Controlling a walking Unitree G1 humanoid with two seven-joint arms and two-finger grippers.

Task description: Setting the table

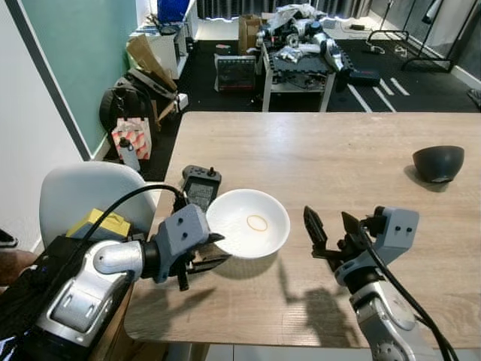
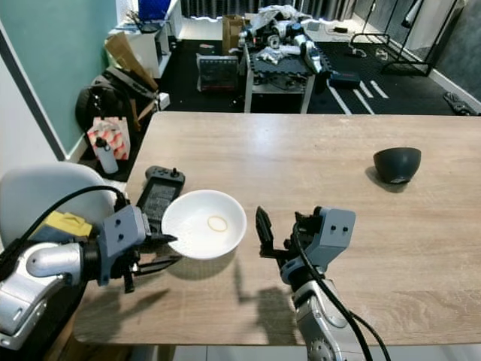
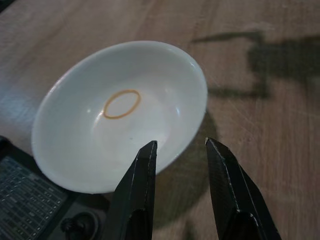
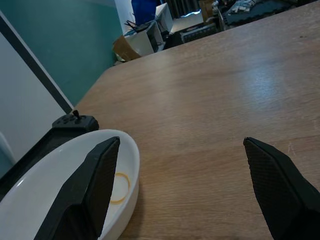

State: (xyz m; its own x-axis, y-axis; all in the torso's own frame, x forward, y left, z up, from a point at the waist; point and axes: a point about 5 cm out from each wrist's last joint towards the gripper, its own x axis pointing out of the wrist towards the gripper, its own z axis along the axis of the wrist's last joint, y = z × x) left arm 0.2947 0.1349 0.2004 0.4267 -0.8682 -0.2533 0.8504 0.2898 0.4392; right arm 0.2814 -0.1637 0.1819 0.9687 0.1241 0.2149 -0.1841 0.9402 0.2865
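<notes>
Two grippers over the table (image 1: 361,150): left gripper (image 1: 213,251), fingers pinching the white bowl (image 1: 249,222) rim at seven o'clock, lifts it clear, probably for carrying. Right gripper (image 1: 329,230) spread wide at the bowl's three o'clock, likely ready to steady it.

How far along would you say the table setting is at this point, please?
Early. Done: a dark bowl already sits at the table's far right. In hand: the left gripper has its fingers at the near rim of the white bowl, which casts a shadow below and partly overlaps a black controller. The right gripper waits open beside it. Left: placing the white bowl.
</notes>
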